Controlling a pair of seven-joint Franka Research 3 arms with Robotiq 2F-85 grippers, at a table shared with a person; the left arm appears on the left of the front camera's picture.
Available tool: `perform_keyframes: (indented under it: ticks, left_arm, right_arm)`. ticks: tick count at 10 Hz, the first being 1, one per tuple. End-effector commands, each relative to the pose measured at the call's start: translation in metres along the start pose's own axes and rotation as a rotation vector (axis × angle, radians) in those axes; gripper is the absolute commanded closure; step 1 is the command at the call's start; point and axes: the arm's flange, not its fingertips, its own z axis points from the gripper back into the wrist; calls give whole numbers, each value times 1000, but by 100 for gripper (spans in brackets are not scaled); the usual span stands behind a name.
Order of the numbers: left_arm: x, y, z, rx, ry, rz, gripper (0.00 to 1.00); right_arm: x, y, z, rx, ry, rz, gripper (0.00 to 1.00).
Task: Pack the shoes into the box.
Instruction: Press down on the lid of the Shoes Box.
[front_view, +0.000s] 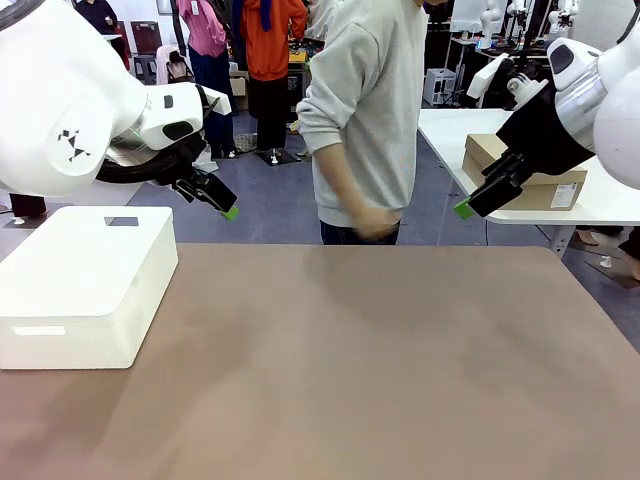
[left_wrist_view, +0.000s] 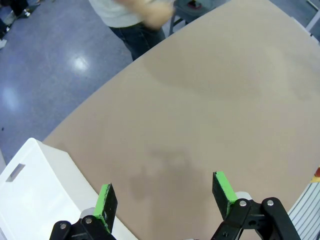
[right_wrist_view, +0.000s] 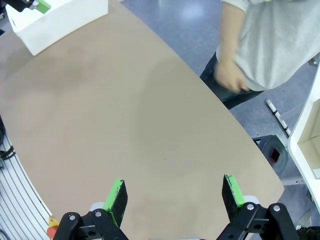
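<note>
Wrist views show both the left gripper (left_wrist_view: 165, 197) and right gripper (right_wrist_view: 175, 197) spread wide, empty.

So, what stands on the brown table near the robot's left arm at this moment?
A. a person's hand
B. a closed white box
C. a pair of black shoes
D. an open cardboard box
B: a closed white box sits at the left edge of the brown table, below the raised left gripper.
</note>
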Motion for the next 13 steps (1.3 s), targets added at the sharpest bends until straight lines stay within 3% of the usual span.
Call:
perform_keyframes:
  ticks: [1, 13]
  left_arm:
    - [0, 1, 1, -1, 2, 1, 0]
    - [0, 1, 1, -1, 2, 1, 0]
  right_arm:
    - [0, 3, 0, -8, 8, -16, 0]
    - [0, 3, 0, -8, 8, -16, 0]
